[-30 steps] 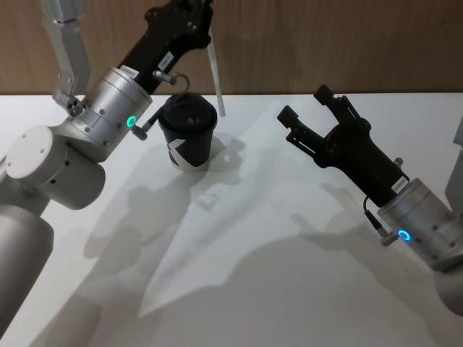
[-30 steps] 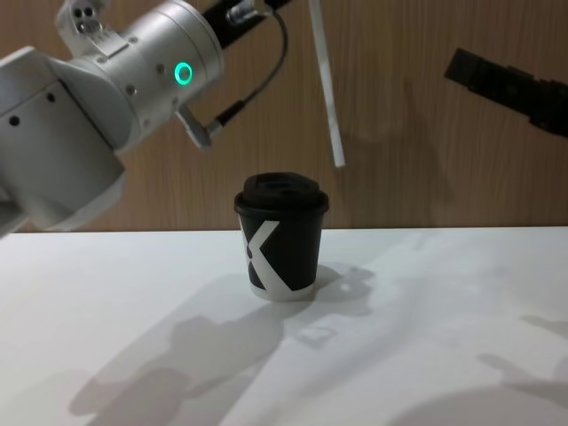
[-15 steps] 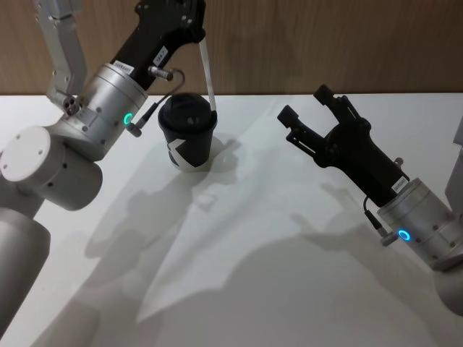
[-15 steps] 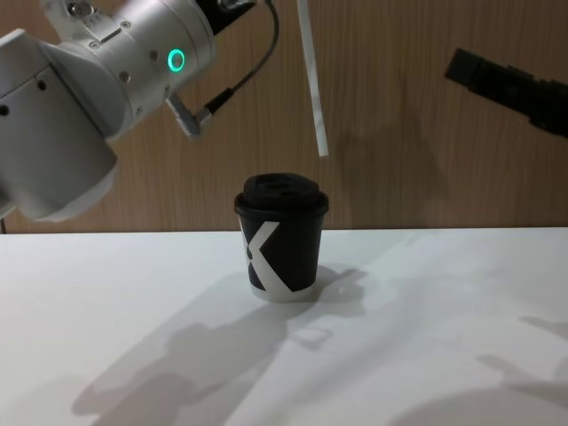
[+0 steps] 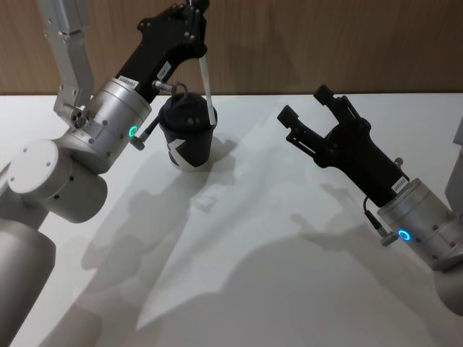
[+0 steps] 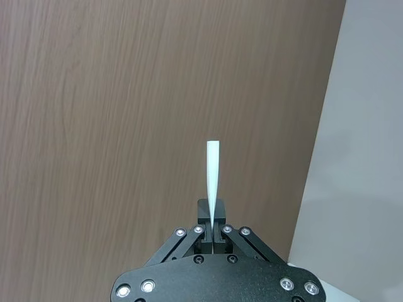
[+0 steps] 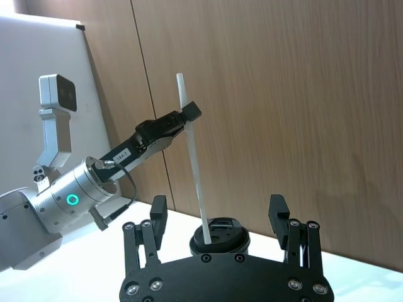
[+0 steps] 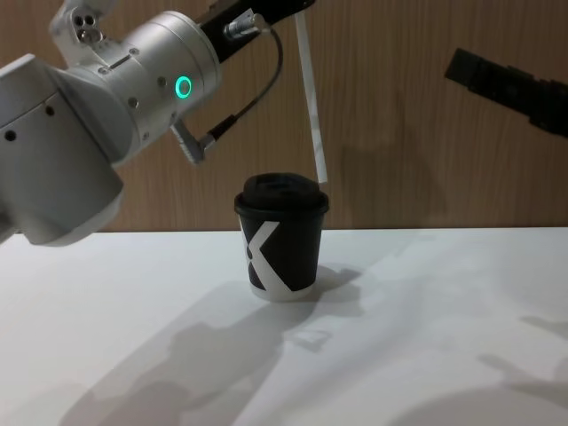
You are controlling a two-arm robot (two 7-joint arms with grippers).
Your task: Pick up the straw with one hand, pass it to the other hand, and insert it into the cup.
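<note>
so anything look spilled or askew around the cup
Nothing stands out: the cup sits upright, lid on, no spill. The left gripper holds the straw slightly tilted, tip at the lid; the right gripper hovers open.

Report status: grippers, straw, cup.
Left gripper shut on the straw near its top, above the cup. Right gripper open, empty, to the right. Straw's lower tip at the edge of the lid, not visibly in. Nothing between tip and lid.

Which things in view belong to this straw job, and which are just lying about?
In the job: straw, held by the left end effector; cup; right end effector, open, off to the right.
Just there: white table; wooden wall behind.
</note>
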